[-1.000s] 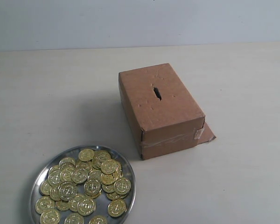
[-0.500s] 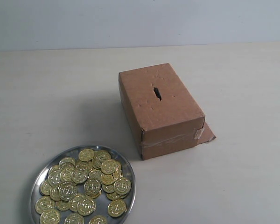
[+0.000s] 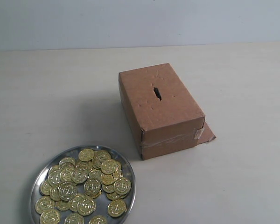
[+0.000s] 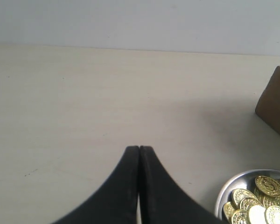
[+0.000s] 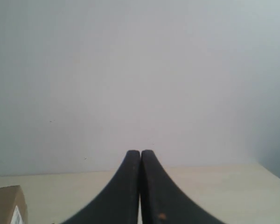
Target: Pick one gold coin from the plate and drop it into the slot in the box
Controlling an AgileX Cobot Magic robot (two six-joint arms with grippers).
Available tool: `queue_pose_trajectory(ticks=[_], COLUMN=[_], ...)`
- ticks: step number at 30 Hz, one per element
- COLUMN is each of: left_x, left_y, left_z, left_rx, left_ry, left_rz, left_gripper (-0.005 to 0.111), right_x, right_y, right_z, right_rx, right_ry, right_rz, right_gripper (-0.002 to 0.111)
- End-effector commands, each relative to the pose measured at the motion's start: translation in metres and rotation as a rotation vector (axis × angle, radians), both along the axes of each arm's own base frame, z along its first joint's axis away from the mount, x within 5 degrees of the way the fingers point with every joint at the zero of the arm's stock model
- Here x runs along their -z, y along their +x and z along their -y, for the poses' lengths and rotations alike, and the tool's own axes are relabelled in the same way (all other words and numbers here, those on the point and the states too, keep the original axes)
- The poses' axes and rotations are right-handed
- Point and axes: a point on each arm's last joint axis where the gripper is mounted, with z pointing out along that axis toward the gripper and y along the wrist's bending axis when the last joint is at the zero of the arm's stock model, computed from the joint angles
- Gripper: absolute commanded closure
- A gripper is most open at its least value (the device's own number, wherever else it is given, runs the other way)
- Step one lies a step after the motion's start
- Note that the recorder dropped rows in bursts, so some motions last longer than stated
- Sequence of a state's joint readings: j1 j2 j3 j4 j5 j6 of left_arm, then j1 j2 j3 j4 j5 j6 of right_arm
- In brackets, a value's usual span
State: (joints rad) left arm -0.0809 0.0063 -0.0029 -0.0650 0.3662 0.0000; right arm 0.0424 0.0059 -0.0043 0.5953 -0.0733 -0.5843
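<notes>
A round silver plate lies at the front left of the table, holding several gold coins. The brown cardboard box stands at the centre, with the dark box slot cut in its top face. Neither gripper shows in the exterior view. In the left wrist view my left gripper is shut on nothing, above bare table, with the plate's rim, coins and a box corner off to one side. My right gripper is shut and empty, facing the wall, a box corner beside it.
A cardboard flap sticks out at the box's base on its right side, and clear tape crosses its near end. A pale wall runs behind the beige table.
</notes>
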Motion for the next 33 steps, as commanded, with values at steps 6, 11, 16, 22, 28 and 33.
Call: queue_pose_trajectory(ticks=[6, 11, 16, 22, 28, 33], left_x=[-0.001, -0.001, -0.001, -0.001, -0.001, -0.001], left_y=[0.000, 0.000, 0.000, 0.000, 0.000, 0.000], left_z=[0.000, 0.000, 0.000, 0.000, 0.000, 0.000], left_rx=[-0.004, -0.004, -0.004, -0.004, -0.004, -0.004], left_ry=[-0.004, -0.004, -0.004, -0.004, -0.004, -0.004], left_rz=[0.017, 0.017, 0.017, 0.017, 0.017, 0.017], left_gripper=[0.107, 0.107, 0.107, 0.107, 0.107, 0.107], right_x=[0.023, 0.025, 0.034, 0.035, 0.035, 0.035], right_y=[0.000, 0.000, -0.001, -0.002, -0.002, -0.002], right_z=[-0.007, -0.004, -0.001, -0.001, -0.001, -0.001], right_rx=[-0.078, -0.042, -0.013, -0.013, -0.015, -0.017], right_ry=[-0.040, -0.005, 0.016, -0.011, -0.054, -0.062], right_rz=[-0.240, -0.264, -0.361, -0.367, -0.377, -0.377], right_gripper=[0.108, 0.108, 0.108, 0.108, 0.108, 0.108])
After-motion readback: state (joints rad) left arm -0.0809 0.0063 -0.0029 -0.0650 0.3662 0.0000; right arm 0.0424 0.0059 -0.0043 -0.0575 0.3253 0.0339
